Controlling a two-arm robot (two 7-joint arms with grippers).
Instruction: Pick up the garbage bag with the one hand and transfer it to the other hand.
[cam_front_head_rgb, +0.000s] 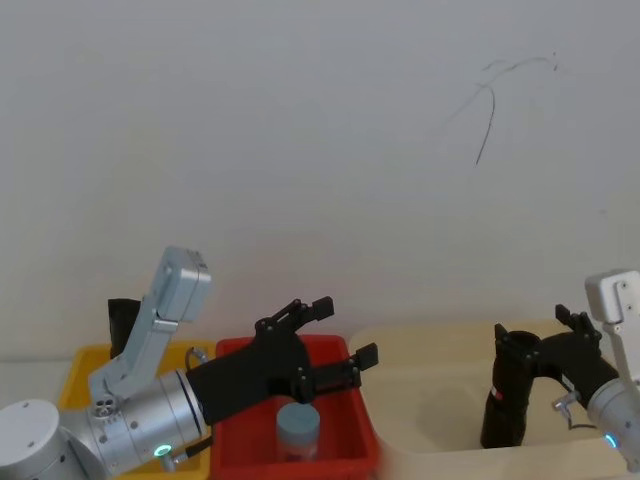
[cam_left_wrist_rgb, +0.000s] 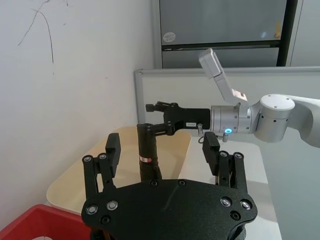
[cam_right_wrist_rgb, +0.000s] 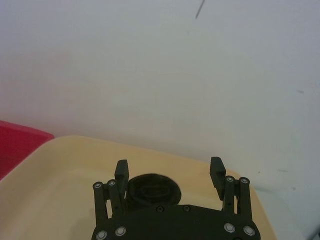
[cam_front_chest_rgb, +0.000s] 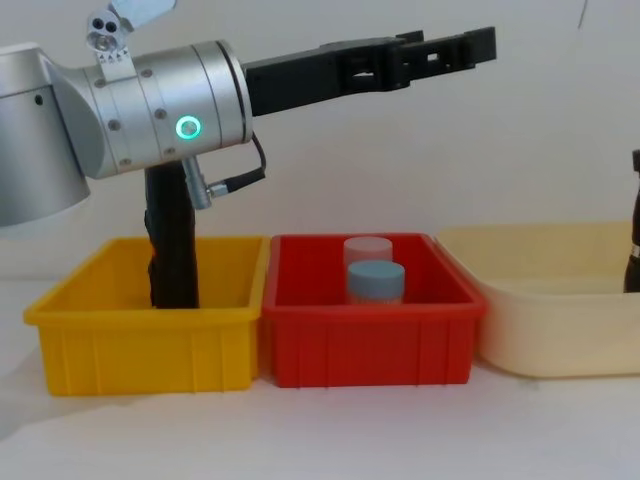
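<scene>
The garbage bag (cam_front_head_rgb: 499, 405), a black roll with a red-and-white mark (cam_left_wrist_rgb: 145, 159), stands upright in the cream bin (cam_front_head_rgb: 430, 400) on the right. My right gripper (cam_front_head_rgb: 535, 335) is open and level with the roll's top (cam_right_wrist_rgb: 152, 187). The roll sits between its fingers, close to one finger (cam_right_wrist_rgb: 121, 172) and apart from the other. My left gripper (cam_front_head_rgb: 343, 330), on the silver wrist with the green ring light (cam_front_chest_rgb: 187, 127), is open and empty. It hangs in the air above the red bin (cam_front_chest_rgb: 370, 345) and points toward the roll (cam_left_wrist_rgb: 148, 150). The bag's edge (cam_front_chest_rgb: 634, 250) also shows in the chest view.
A slimmer plain black roll (cam_front_chest_rgb: 172, 250) stands in the yellow bin (cam_front_chest_rgb: 140, 345) on the left. The red bin holds a blue-capped cylinder (cam_front_chest_rgb: 375, 280) and a pale one (cam_front_chest_rgb: 368, 248). A white wall rises close behind the three bins.
</scene>
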